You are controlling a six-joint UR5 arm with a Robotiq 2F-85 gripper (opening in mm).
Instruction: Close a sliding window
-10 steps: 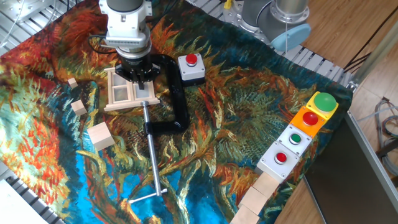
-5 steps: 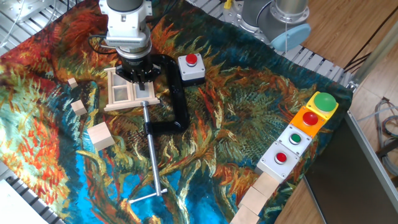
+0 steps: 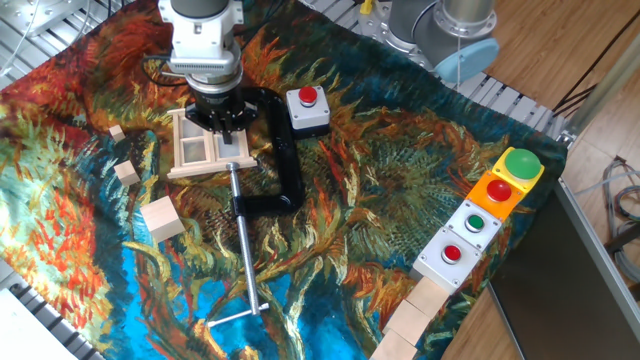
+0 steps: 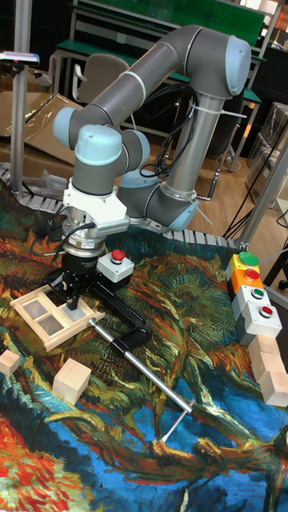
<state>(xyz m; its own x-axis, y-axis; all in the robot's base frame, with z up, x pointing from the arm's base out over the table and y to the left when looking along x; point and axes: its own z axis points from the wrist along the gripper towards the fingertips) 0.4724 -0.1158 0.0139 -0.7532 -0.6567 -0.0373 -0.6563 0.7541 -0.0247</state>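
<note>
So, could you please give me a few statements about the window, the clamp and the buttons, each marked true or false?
1. The gripper is down at the sliding window. True.
2. The black C-clamp lies left of the window in the fixed view. False: it lies to the window's right.
3. The single grey button box near the clamp has a red button. True.
4. The largest wooden cube sits on top of the window. False: it rests on the cloth, apart from the window.
5. The yellow box carries a green button. True.

Pale matt wooden sliding window [image 3: 205, 146] on glossy printed cloth [image 3: 380, 200] (clamp rod [image 3: 248, 246]: shiny metal)
</note>
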